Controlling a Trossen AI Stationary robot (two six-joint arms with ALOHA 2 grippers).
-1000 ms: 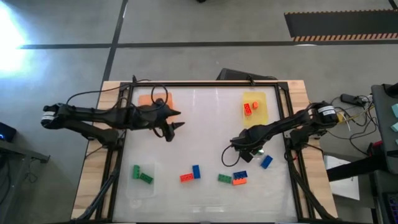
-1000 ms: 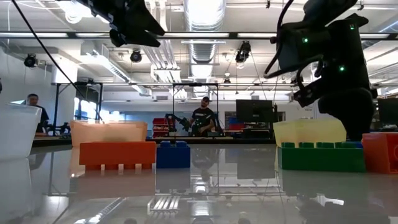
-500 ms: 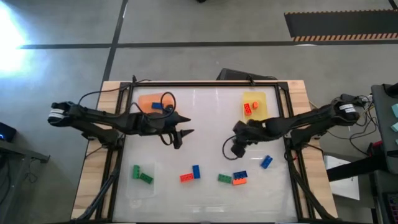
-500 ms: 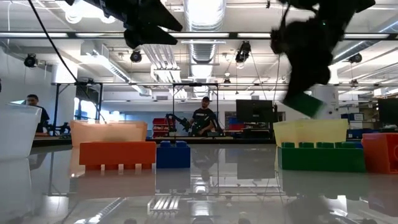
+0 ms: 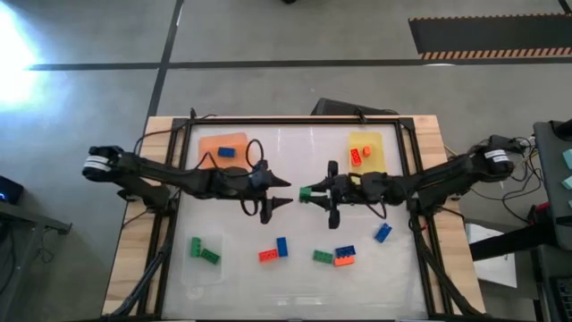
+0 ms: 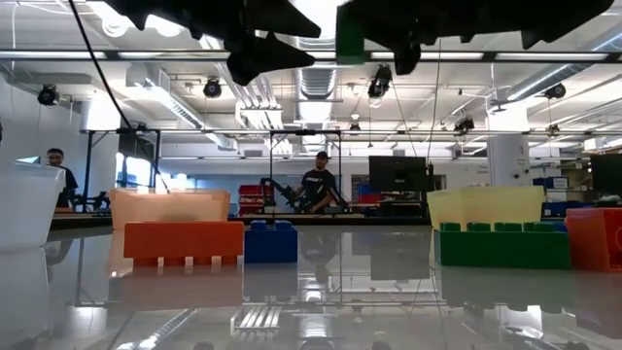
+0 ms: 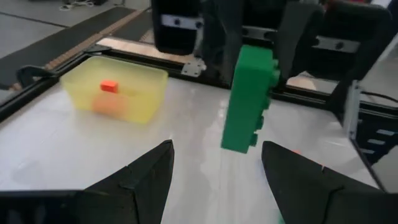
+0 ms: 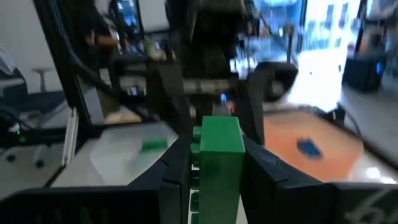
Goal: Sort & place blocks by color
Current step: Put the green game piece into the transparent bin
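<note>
My right gripper (image 5: 315, 192) is shut on a green block (image 5: 306, 191) high over the middle of the table. The block also shows in the left wrist view (image 7: 249, 99), in the right wrist view (image 8: 217, 155) and at the top of the low view (image 6: 348, 34). My left gripper (image 5: 284, 191) is open and empty. It faces the green block from the table's left, just short of it, with its own fingertips (image 7: 214, 168) still apart from the block. Other red-orange, blue and green blocks lie loose on the near part of the table. My right gripper pinches the green block between its two fingers (image 7: 297, 43), on the block's upper part (image 7: 255, 59). The fingers come level from the table's right and point toward the left gripper. The block stands on end, sticks out past the fingertips and is lifted clear of the table.
The orange tray (image 5: 210, 143) at the far left holds a blue block (image 5: 226, 152). The yellow tray (image 5: 375, 165) at the far right holds red-orange blocks (image 5: 359, 155). A clear tray (image 5: 219, 268) at the near left holds two green blocks (image 5: 202, 250). Several loose blocks (image 5: 335, 257) lie near the front.
My right gripper has lifted the green block off the table's near right part. It has carried the block up and toward the table's middle, turning level to point left. My left gripper has gone from beside the orange tray toward the table's middle, staying open.
</note>
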